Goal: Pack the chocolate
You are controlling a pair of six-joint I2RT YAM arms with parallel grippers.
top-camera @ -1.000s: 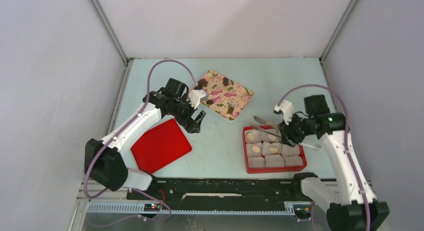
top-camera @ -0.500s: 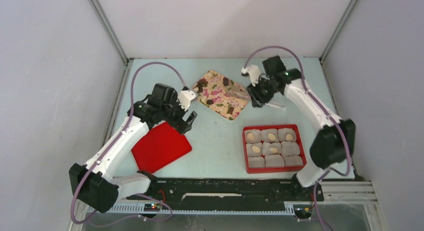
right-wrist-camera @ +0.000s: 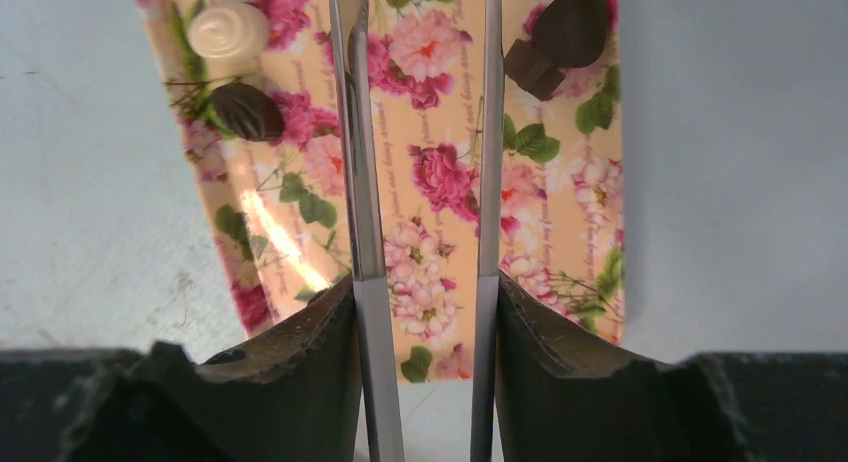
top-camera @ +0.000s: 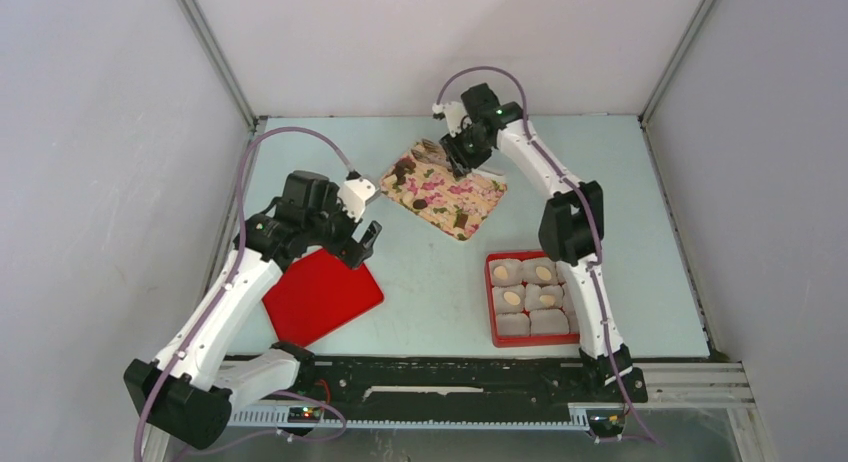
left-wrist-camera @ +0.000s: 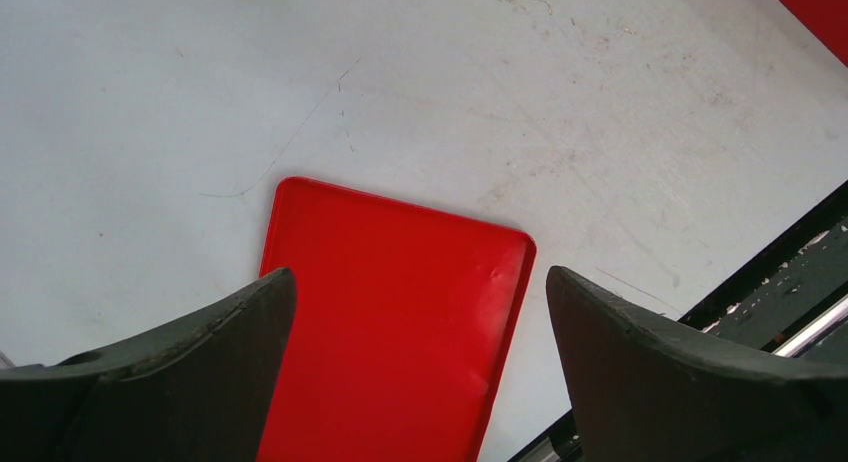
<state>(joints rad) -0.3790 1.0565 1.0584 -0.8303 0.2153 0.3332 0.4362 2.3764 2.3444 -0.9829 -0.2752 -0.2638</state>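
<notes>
Top external view is showing the right arm stretching out to the floral tray (top-camera: 478, 204), which is lying at 12 o'clock from the middle of the table (top-camera: 430, 272). The right gripper (top-camera: 458, 160) is hanging over the tray's 11 o'clock end, clamping a pair of metal tongs (right-wrist-camera: 365, 232) between its fingers (right-wrist-camera: 325, 327). In the right wrist view the two tong blades are standing spread, with bare tray showing between them. Their tips are running off the 12 o'clock edge, so I cannot tell what they are touching.

The chocolate (right-wrist-camera: 228, 32) is lying loose on the tray: a cream swirl with a dark piece just beside it at 10 o'clock, and two dark pieces touching at 1 o'clock. Five more pale pieces are sitting in paper cups (top-camera: 545, 322) inside the red box (top-camera: 494, 327) at 4 o'clock.

The left gripper (left-wrist-camera: 420, 277) is hovering above the red lid (top-camera: 320, 294) at 8 o'clock, jaws gaping wide and holding nothing.
</notes>
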